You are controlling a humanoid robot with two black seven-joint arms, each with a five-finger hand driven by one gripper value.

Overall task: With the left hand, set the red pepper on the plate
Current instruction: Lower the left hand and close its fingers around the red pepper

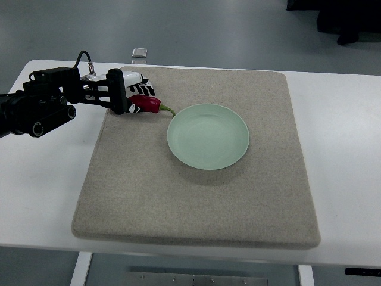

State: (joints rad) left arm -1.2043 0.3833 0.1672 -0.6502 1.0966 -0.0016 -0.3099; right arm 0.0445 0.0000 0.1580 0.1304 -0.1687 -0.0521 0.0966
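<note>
Toward the back left of the grey felt mat (196,196), the left hand (132,92) reaches in from the picture's left edge, its black forearm lying across the white bench (345,149). Its fingers (143,89), white with black joints, are curled around the red pepper (146,104), and they cover the pepper's fat end, so how much of it lies inside the grasp is hard to make out. Whether the pepper touches the mat or is lifted just above it cannot be told from this steep angle.

What shows of the pepper is a dark, glossy red body narrowing to the right, ending in a thin green stem (167,110) that curves toward the plate (208,136). The stem tip sits just beside the plate's upper left rim; the pepper itself is off the plate.

That plate is pale green, round and shallow, near the mat's middle. A small clear object (140,54) at the bench's far edge is too small to identify.
</note>
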